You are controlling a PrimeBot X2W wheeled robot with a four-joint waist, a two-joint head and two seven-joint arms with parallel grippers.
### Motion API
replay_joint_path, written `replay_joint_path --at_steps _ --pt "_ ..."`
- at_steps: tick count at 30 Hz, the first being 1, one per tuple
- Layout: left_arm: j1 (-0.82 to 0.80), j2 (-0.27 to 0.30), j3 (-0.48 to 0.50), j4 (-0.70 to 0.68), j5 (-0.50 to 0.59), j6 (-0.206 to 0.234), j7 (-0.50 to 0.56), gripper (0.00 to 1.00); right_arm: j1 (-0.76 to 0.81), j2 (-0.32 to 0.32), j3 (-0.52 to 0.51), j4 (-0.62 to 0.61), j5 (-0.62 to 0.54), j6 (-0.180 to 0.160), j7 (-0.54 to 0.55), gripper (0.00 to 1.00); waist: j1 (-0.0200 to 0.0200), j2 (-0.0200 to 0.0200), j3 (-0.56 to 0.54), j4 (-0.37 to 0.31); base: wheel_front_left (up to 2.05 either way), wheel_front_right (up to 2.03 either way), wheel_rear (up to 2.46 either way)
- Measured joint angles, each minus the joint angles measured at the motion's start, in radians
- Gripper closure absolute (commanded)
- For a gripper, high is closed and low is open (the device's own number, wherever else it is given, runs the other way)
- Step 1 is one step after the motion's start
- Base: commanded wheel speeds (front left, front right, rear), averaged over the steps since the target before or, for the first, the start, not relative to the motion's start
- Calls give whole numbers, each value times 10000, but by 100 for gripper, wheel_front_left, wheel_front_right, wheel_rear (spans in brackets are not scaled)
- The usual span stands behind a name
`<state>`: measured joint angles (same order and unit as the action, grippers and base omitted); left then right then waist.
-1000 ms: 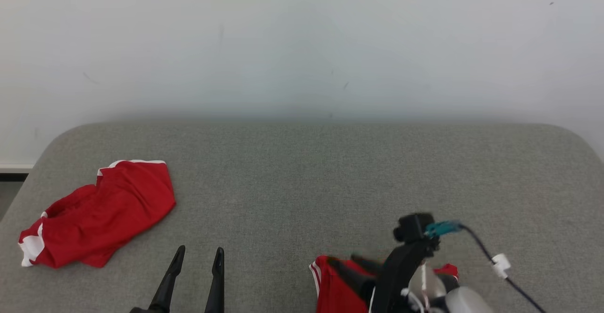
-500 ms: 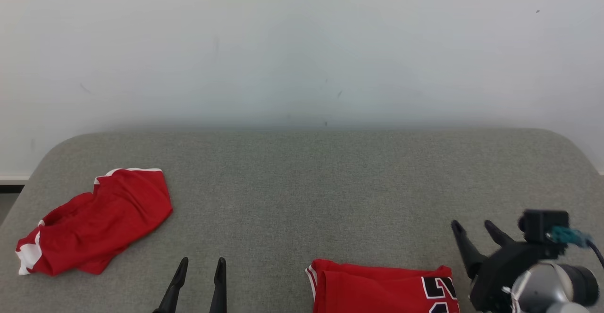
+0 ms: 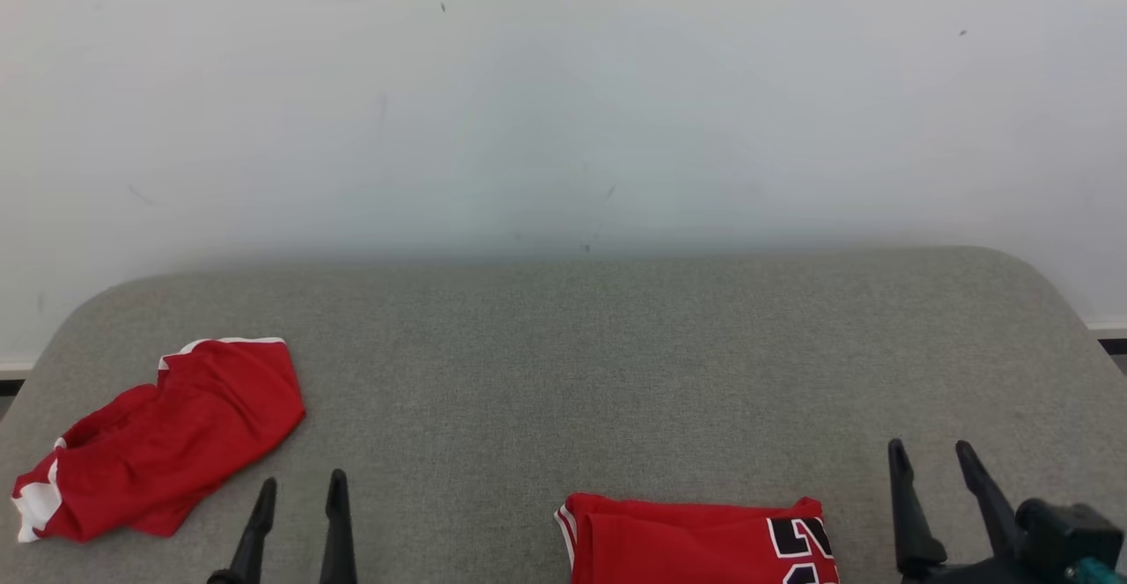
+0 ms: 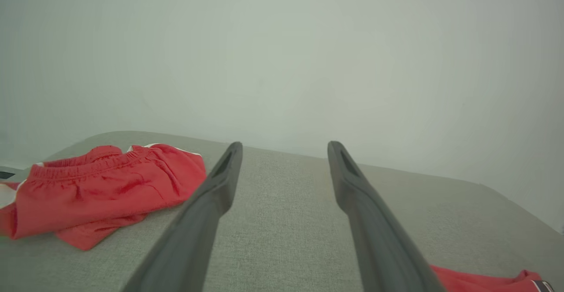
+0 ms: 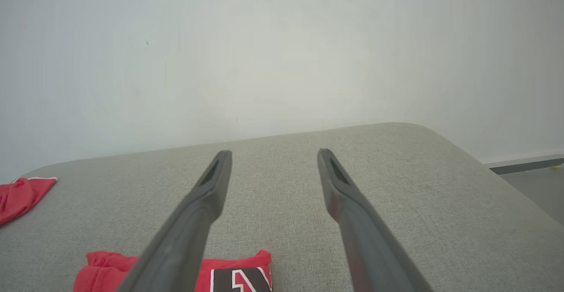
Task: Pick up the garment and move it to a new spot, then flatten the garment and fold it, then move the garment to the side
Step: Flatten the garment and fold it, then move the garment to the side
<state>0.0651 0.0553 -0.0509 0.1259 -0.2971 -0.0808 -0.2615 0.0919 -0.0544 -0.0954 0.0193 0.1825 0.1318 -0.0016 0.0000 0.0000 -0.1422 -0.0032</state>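
Pulled the right gripper (image 3: 931, 448) off the folded red jersey (image 3: 696, 538) and parked it rightward, spread wide, empty. Left the jersey at the grey fabric surface's (image 3: 563, 364) near edge. Kept the left gripper (image 3: 301, 480) wide too. Judged the fold done.

Seen from my remote station, this looks like a plain robot test room rather than a home. A white wall (image 3: 563, 108) with a few faint scuffs rises straight behind a table (image 3: 616, 346) covered in grey woven fabric, its corners rounded. A skirting strip (image 5: 528, 160) runs along the wall's foot above a smooth grey floor (image 5: 539, 193). On the table lie a folded red jersey (image 3: 687, 540) and crumpled red shorts (image 3: 167, 443), well apart.
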Motion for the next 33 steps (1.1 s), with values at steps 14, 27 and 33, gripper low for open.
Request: replay_joint_path --at_steps 14,27,33 --pt "386 -6 913 -82 435 -393 0 0 115 4 485 635 -869 0 -658 0 0 0 28 -70 0 0 0" --pt "749 -35 857 -305 477 -439 0 0 113 23 389 633 -932 0 -514 0 1 0 93 -53 0 0 0" --pt "850 -36 846 -424 477 -483 0 0 17 25 449 786 -652 0 1097 0 1 0 151 -66 0 0 0"
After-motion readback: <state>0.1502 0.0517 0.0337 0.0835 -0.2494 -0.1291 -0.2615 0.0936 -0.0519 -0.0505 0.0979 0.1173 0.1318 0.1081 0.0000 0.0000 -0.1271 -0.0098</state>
